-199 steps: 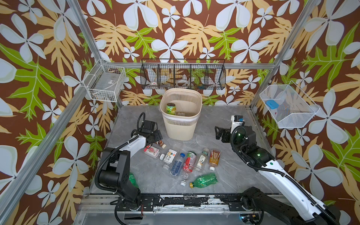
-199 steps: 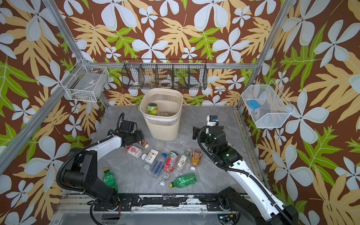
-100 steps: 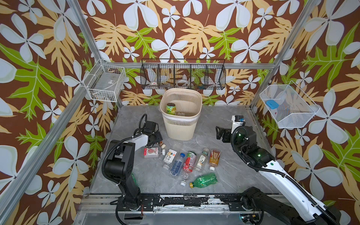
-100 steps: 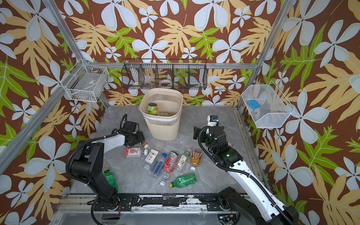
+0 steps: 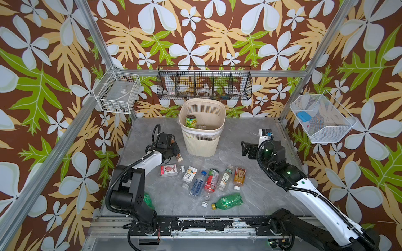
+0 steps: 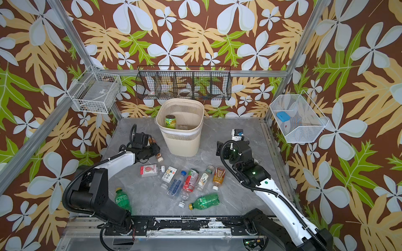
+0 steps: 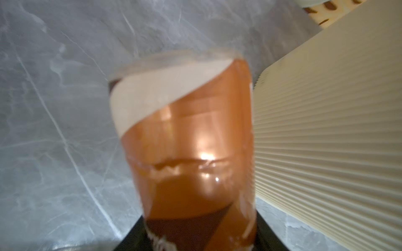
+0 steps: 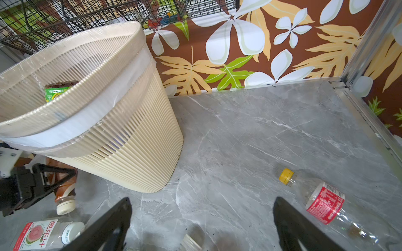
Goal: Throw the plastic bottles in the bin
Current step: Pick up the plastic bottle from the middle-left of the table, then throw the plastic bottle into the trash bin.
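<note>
Clamping a brown-labelled bottle (image 7: 185, 141), my left pincer (image 5: 173, 150) has both jaws pressed against the bottle's sides, low and just beside the bin (image 5: 202, 143). I grip across the body rather than the neck, presumably because the body gives the jaws the broadest surface. The bottle hangs tilted, its white cap (image 8: 65, 207) pointing down toward the table (image 5: 256, 195). I cannot tell whether the cap touches the surface.

Bottle appearance: clear plastic, a copper-brown label with a cream diagonal band, and a dented, creased body. It looks empty, so I expect it to be light and to yield slightly under pressure.

The bin's ribbed beige wall stands right next to the bottle, so I judge that a lift over the rim comes next. One green-labelled bottle (image 5: 191, 121) already sits inside the bin. The other bottles lie on the table in front of it, the guava-juice bottle (image 5: 168, 170) nearest my left pincer.

My right pincer (image 8: 202, 228) has its jaws wide apart and holds nothing. It is near a red-labelled bottle (image 8: 324, 202).
</note>
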You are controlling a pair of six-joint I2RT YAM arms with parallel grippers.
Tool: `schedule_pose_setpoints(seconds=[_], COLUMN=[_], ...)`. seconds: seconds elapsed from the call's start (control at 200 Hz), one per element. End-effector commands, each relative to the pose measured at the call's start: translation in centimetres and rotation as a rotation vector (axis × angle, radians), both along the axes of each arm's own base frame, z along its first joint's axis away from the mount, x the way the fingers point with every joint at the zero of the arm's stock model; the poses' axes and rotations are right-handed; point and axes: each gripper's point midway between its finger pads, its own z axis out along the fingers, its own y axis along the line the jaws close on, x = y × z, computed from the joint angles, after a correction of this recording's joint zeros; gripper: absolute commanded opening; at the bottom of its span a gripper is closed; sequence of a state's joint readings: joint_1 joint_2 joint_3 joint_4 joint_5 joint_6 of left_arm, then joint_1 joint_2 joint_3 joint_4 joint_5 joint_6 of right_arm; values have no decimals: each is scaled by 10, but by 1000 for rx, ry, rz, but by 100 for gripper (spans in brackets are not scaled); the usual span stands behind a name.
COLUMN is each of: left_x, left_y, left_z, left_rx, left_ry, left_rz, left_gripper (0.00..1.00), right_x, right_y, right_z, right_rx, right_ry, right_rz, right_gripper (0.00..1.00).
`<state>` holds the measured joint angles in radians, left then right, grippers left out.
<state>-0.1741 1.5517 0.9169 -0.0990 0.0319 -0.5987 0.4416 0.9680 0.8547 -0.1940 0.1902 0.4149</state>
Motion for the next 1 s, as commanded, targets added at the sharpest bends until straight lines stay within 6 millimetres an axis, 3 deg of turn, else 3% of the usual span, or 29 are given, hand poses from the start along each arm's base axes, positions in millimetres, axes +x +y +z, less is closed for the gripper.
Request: schedule_pose_setpoints(seconds=[0.0,0.11,0.275,0.525,0.716,0.866,0.996], left_x=[0,-21,-51,-63,-76,-77,-71], left_y=[-6,-6,5,9,18,9,-17], left_z=[39,74,101,145,202,252,294], left_rx=[-84,-178,-239,-267,-295,-333,-345], left_ry=[-154,-331,-474,-575,-732,-816,-871], left_rz=[-4,16,65,72,100,51,-13], left_gripper=[50,49,49,48,48,47,46], right_x=[3,3,2,0,-6,-7,-9], right_y=[1,2,2,3,-1,-3,-4], right_z=[5,4,4,5,7,11,14], right_rx=[13,17,21,36,37,38,37], right_ry=[-18,-16,-16,-18,-26,-34,-42], right_rz=[-1,0,3,10,1,-5,-4], right_gripper=[100,100,99,100,100,100,100])
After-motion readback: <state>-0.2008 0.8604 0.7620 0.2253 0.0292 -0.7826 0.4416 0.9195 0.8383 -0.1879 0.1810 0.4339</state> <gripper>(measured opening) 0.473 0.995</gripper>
